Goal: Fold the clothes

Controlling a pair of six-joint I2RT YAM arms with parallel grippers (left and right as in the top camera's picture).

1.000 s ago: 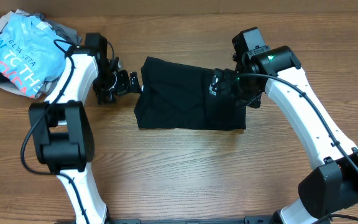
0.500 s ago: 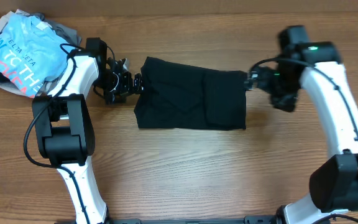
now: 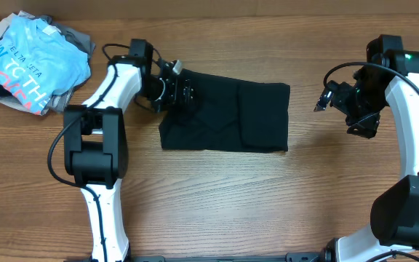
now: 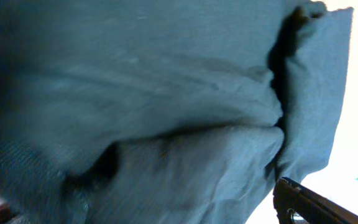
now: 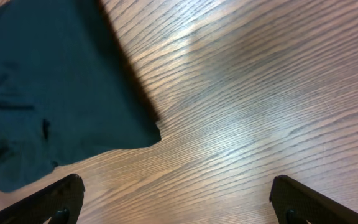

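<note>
Plain black T-shirt [image 3: 228,116], no print showing, against a bench [image 3: 217,204] of warm brown wood streaked with fine darker grain. A light blue T-shirt [image 3: 31,65] carries pink and white lettering; grey garments [image 3: 78,36] edge it. The left arm [image 3: 115,80] and right arm [image 3: 413,131] are white with black joints; a green light [image 3: 411,57] glows on the right.

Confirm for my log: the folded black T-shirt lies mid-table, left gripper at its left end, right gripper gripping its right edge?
No. The overhead view shows the right gripper clear of the black T-shirt, over the table beyond its right edge, jaws open. The left gripper is at its left end.
</note>
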